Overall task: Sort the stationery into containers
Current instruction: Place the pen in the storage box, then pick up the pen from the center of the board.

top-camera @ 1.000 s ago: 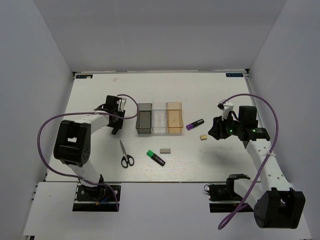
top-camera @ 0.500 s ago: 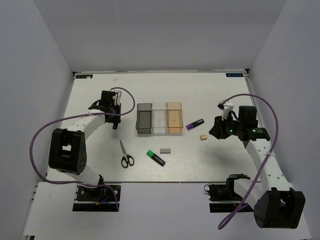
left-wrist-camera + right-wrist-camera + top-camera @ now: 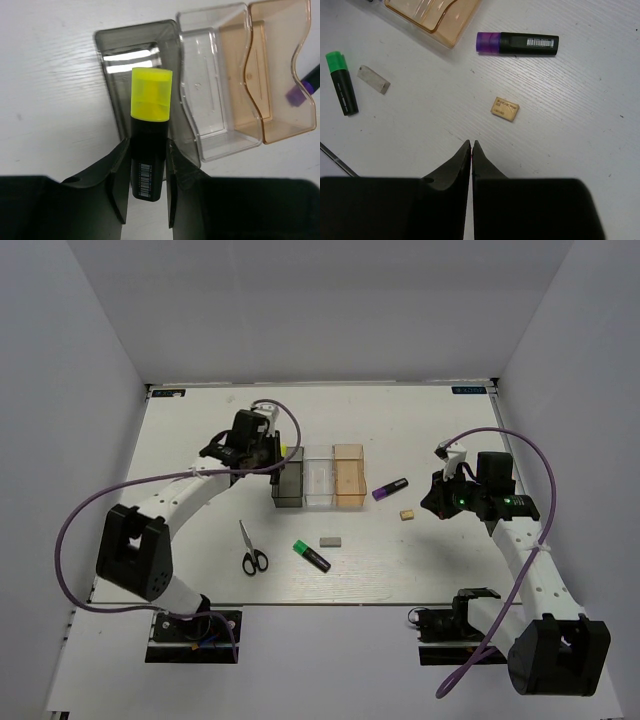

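**Ana:** Where is the left gripper point(image 3: 147, 150)?

**Ben:** Over the far end of the smoky dark grey plastic bin point(image 3: 116, 85). Its fingers pinch the black barrel of the yellow highlighter pen point(image 3: 150, 95) from both sides. The yellow cap points out past the fingertips and lies over the bin's opening.

**Ana:** Is the pen inside the bin?

**Ben:** The wrist view looks down at a slant, and I cannot tell whether the cap is below the rim. In the top view the gripper point(image 3: 270, 450) sits at the far left corner of that bin.

**Ana:** And the other bins?

**Ben:** The clear plastic bin point(image 3: 210, 85) touches the grey one, and the translucent orange-tan bin point(image 3: 272, 75) touches the clear one.

**Ana:** The right gripper point(image 3: 471, 145)?

**Ben:** Its fingers are pressed together with nothing between them. It is above the white table point(image 3: 400, 430), near the tiny tan block point(image 3: 505, 109). The purple highlighter pen point(image 3: 517, 43) lies beyond that block, beside the orange-tan bin.

**Ana:** The rest?

**Ben:** The grey eraser block point(image 3: 373, 79) and the green highlighter pen point(image 3: 342, 82) lie close together in front of the bins. The black-handled scissors point(image 3: 252, 549) lie left of them.
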Robot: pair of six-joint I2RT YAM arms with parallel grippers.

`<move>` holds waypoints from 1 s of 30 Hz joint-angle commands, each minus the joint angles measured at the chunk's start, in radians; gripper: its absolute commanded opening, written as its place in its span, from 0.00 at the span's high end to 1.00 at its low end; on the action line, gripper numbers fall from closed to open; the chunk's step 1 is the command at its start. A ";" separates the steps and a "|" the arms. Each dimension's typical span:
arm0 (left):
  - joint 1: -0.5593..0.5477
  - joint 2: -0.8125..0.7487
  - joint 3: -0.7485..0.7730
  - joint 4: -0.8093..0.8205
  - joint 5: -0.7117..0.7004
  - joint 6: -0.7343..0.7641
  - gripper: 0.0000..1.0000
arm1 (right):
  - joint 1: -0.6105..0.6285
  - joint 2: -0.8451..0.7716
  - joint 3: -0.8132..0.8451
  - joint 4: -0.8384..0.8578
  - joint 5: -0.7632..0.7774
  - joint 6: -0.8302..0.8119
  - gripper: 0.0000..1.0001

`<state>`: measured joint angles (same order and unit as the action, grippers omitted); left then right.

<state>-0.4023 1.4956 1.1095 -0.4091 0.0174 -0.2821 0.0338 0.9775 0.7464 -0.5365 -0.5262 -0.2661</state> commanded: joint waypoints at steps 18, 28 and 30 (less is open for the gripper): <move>-0.104 0.176 0.187 -0.045 -0.158 -0.075 0.47 | 0.000 0.000 0.044 -0.013 0.006 -0.004 0.70; -0.223 -0.050 0.080 -0.169 -0.229 -0.179 1.00 | -0.002 0.009 0.045 -0.025 0.002 -0.012 1.00; -0.288 -0.142 0.004 -0.203 -0.267 -0.372 0.91 | 0.002 0.026 0.045 -0.026 0.005 -0.016 0.95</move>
<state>-0.6044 1.5146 1.1900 -0.5087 -0.1810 -0.4469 0.0341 0.9844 0.7494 -0.5529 -0.5194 -0.2707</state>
